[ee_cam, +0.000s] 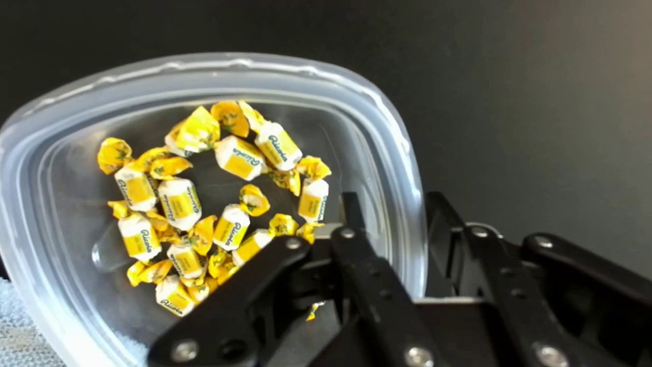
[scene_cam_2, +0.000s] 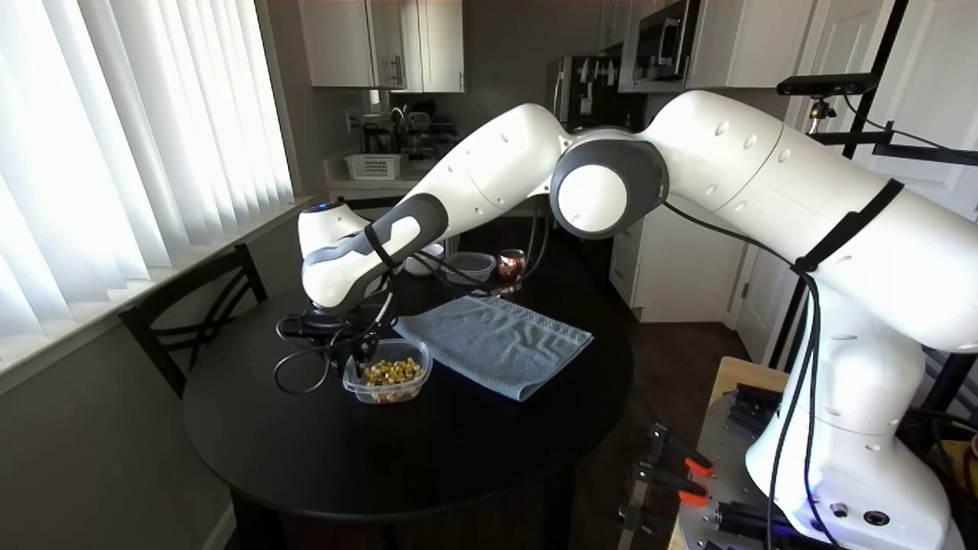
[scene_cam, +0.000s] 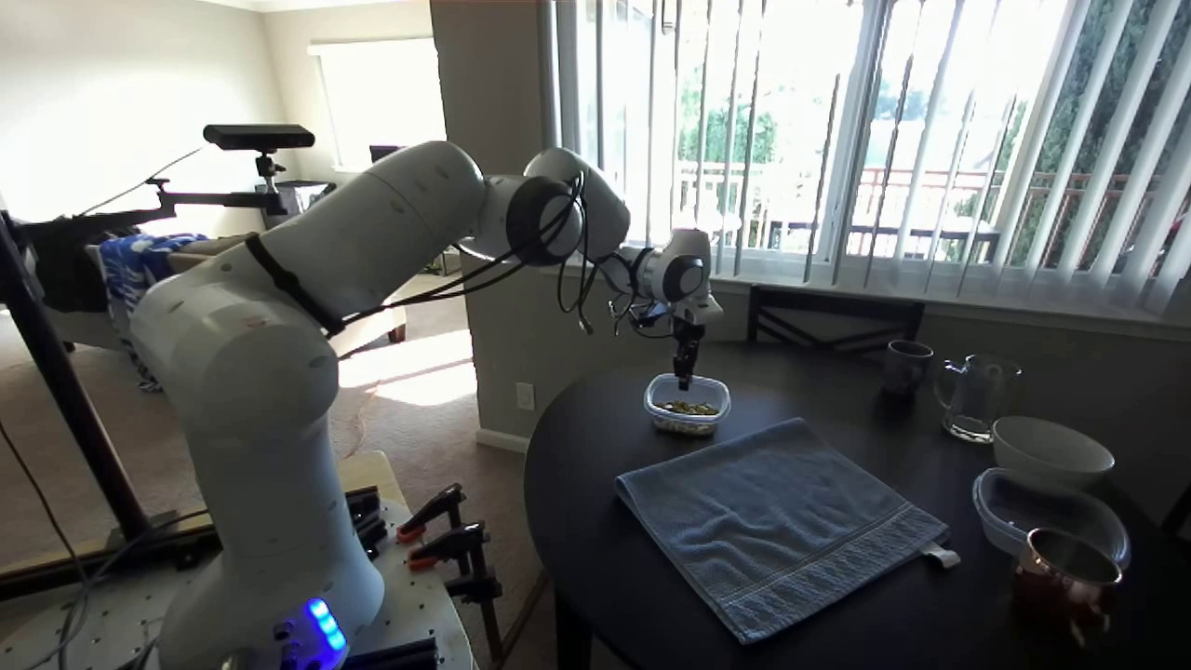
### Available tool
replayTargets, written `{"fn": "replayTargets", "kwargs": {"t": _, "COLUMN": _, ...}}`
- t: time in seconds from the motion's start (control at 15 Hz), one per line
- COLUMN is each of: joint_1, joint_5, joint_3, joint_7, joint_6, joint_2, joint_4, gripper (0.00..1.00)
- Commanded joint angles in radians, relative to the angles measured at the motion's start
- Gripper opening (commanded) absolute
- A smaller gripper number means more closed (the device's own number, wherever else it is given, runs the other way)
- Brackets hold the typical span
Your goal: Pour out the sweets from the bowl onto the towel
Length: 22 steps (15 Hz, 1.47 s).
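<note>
The bowl [ee_cam: 224, 76] is a clear, rounded-square plastic tub standing upright on the dark table. It shows in both exterior views [scene_cam: 689, 428] [scene_cam_2: 397, 350]. The sweets [ee_cam: 180, 204], wrapped in yellow and white, lie inside it, also seen in an exterior view [scene_cam_2: 392, 372]. My gripper [ee_cam: 393, 199] is open and points down at the bowl's edge. In the wrist view one finger is over the inside and the other is outside, with the rim between them and gaps at both sides. The grey-blue towel [scene_cam: 772, 521] lies flat beside the bowl, with no sweets on it.
A dark mug [scene_cam: 905, 368], a glass mug [scene_cam: 977, 400], a white bowl [scene_cam: 1051, 451], another clear container [scene_cam: 1005, 512] and a copper mug [scene_cam: 1065, 586] stand beyond the towel. A chair [scene_cam_2: 199, 321] stands at the round table's [scene_cam_2: 306, 458] window side.
</note>
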Motion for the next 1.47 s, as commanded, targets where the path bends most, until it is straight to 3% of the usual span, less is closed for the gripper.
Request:
{"fn": "replayTargets", "kwargs": {"t": 0.0, "joint_1": -0.02, "joint_5": 0.019, "joint_3": 0.016, "joint_7": -0.008, "joint_6": -0.036, "joint_2": 0.011, "joint_4": 0.037, "gripper": 0.07}}
{"fn": "replayTargets", "kwargs": {"t": 0.2, "joint_1": -0.035, "joint_5": 0.026, "joint_3": 0.022, "joint_7": -0.017, "joint_6": -0.053, "joint_2": -0.003, "joint_4": 0.032, "gripper": 0.0}}
{"fn": "replayTargets", "kwargs": {"t": 0.73, "joint_1": -0.15, "joint_5": 0.158, "joint_3": 0.064, "joint_7": -0.024, "joint_6": 0.057, "joint_2": -0.143, "joint_4": -0.06, "gripper": 0.01}}
{"fn": "replayTargets", "kwargs": {"t": 1.07, "joint_1": -0.182, "joint_5": 0.17, "joint_3": 0.031, "joint_7": 0.004, "joint_6": 0.187, "joint_2": -0.226, "joint_4": -0.128, "gripper": 0.02}}
{"fn": "replayTargets", "kwargs": {"t": 1.4, "joint_1": -0.174, "joint_5": 0.138, "joint_3": -0.029, "joint_7": 0.03, "joint_6": 0.235, "joint_2": -0.294, "joint_4": -0.212, "gripper": 0.02}}
